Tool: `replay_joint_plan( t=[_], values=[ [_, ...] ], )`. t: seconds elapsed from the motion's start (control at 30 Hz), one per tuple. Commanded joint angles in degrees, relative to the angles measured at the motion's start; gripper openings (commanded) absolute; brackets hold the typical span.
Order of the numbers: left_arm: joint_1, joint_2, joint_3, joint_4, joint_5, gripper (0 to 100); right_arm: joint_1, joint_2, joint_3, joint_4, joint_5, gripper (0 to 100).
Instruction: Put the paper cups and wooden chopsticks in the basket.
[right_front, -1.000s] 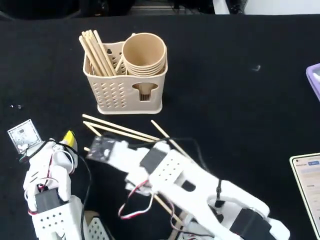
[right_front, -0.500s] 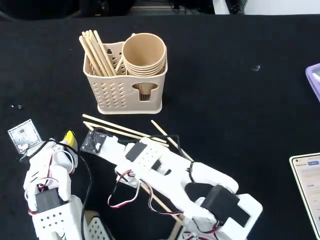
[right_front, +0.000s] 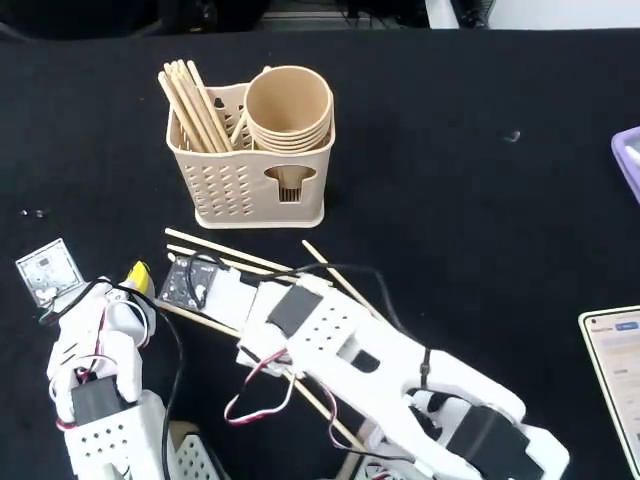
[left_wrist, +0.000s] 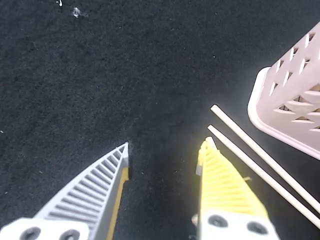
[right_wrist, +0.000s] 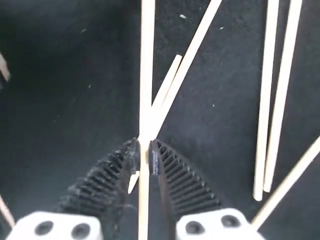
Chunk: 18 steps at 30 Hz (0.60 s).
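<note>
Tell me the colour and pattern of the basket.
The basket is cream-beige, with rows of small slots in its walls. It shows best in the high view.

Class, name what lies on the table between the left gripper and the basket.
Two wooden chopsticks, side by side on the black cloth, as seen in the left wrist view.

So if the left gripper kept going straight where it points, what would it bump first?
Probably just the black table. The left gripper is open over bare cloth; the two chopsticks and the basket lie off to one side.
</note>
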Motion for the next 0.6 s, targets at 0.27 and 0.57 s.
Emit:
replay_joint_plan(
  t=[0.27, 0.57],
  values=[
    [0.1, 0.1, -0.7, -1.2, 0.4, 22, 4.7, 12.1, 0.9, -13.0, -4.0, 9.9],
    [0.1, 0.1, -0.7, -1.2, 0.4, 22, 4.6, 17.9, -3.3, -12.0, -3.5, 10.3]
  ],
)
